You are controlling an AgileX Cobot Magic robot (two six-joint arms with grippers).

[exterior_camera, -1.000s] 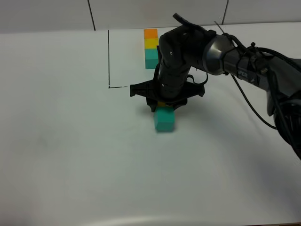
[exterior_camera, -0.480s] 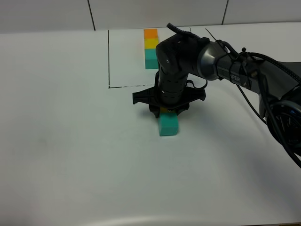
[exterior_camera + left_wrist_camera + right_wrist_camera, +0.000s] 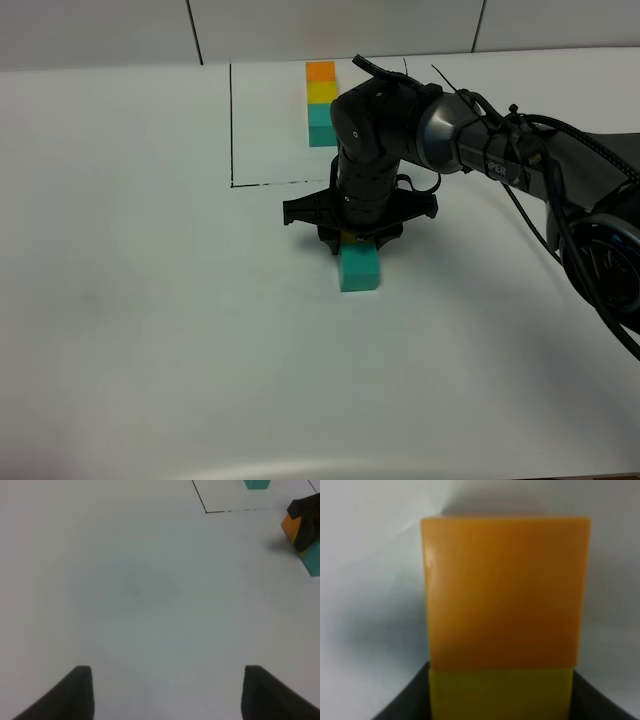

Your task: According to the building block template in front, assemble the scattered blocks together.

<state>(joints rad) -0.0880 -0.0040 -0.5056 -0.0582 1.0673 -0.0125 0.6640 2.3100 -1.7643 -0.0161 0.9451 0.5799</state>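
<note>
Three loose cubes lie on the white table [image 3: 150, 300], one of each colour, and one template row [image 3: 320, 103] sits at the far edge inside thin black drawn lines [image 3: 232, 125]. The template is three small joined cubes running orange, yellow, teal from far to near.

The teal cube [image 3: 358, 268] shows plainly in the high view, a matte block just in front of the right claw [image 3: 350, 238]. Only a sliver of the yellow cube [image 3: 500, 694] peeks out under that claw there. The right wrist view shows it better: the yellow cube sits between the dark fingers [image 3: 400, 705], with the orange cube [image 3: 504, 592] touching its far face, so the three seem to form one line, orange, yellow, teal, though the claw hides the joints from above.

The right claw is narrowed, its fingers flanking the yellow cube, apparently gripping it. The left claw [image 3: 167, 695] hangs part-way apart over bare table, holding nothing, well away from the cubes; its camera catches the orange and teal cubes at the frame's edge
</note>
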